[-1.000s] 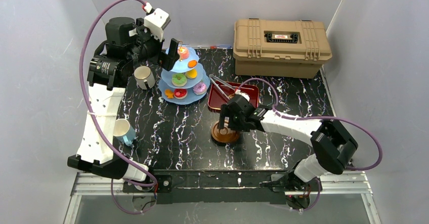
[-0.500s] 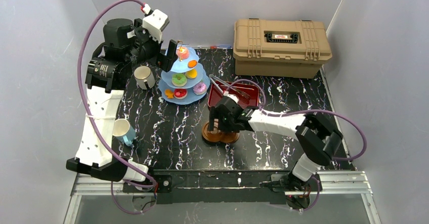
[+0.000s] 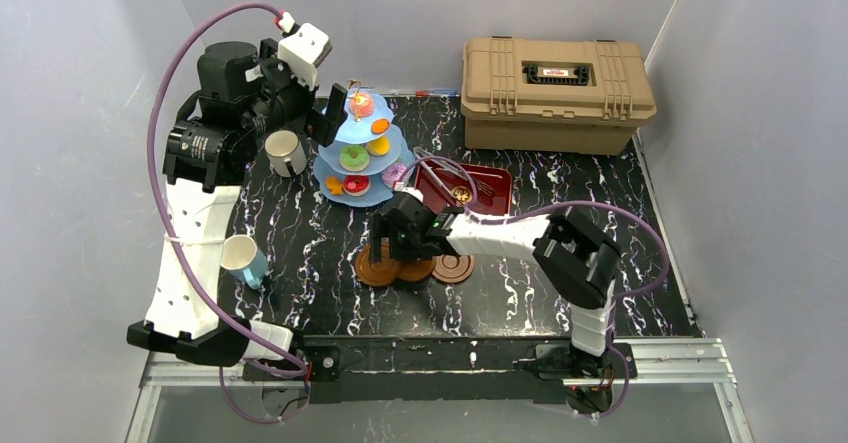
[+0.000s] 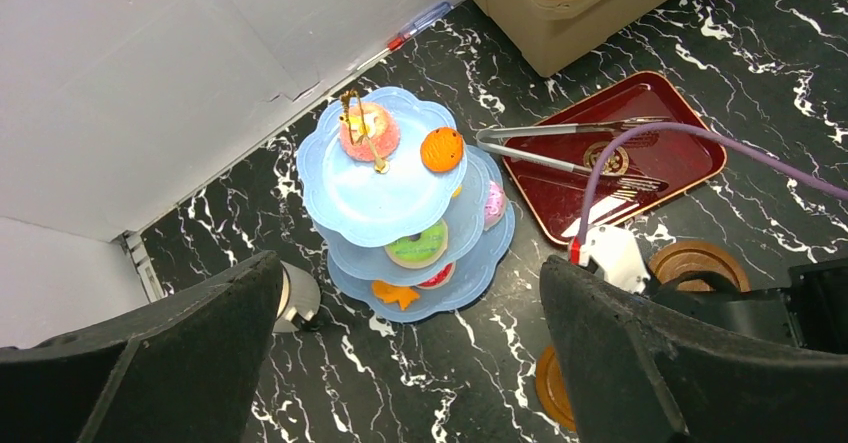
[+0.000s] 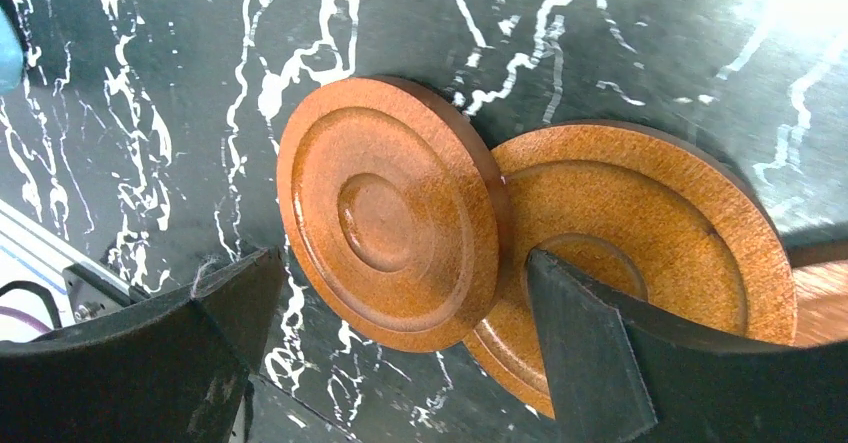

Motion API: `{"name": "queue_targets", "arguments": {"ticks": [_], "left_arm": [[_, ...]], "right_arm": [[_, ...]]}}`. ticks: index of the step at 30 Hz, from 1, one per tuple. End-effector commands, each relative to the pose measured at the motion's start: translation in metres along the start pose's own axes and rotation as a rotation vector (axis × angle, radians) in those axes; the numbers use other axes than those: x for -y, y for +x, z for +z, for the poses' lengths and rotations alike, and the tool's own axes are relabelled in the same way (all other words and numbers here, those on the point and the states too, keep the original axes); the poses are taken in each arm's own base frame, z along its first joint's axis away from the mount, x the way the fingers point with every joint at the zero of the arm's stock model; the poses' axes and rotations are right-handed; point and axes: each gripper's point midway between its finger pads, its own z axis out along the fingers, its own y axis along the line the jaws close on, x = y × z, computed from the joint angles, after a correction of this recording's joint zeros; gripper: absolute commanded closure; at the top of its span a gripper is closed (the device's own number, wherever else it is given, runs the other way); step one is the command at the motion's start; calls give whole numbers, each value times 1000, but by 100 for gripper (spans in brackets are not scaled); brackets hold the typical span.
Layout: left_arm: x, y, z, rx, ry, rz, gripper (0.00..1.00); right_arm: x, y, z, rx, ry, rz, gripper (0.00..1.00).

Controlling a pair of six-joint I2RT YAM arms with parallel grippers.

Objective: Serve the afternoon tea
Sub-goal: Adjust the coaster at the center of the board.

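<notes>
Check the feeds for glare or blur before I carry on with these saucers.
Right wrist: the table is blown out white at top right, the saucers are sharp with a mild sheen, and the right fingers are dark and soft. Left wrist: evenly lit, the stand is crisp, and only the near left fingers are blurred. Top external: sharp, soft shadows, no glare that I can see.

Robotics lab test cell, not a home. Boxed in on three sides by plain pale panels (image 3: 420, 3). Marble-print tabletop (image 3: 320, 233) mounted on a bare metal rail (image 3: 690, 363), robot arms (image 3: 195, 253) bolted along it, purple cables (image 4: 590, 198) looping loose. Tan equipment case (image 3: 556, 93) at the back. Toy cake stand (image 4: 380, 198) for crockery.
</notes>
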Motion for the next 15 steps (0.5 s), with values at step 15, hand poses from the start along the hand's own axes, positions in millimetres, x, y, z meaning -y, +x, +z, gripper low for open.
{"name": "queue_targets", "arguments": {"ticks": [15], "left_arm": [[-5, -2, -15, 36, -26, 32, 1]], "right_arm": [[-36, -20, 0, 55, -22, -124, 0]]}}
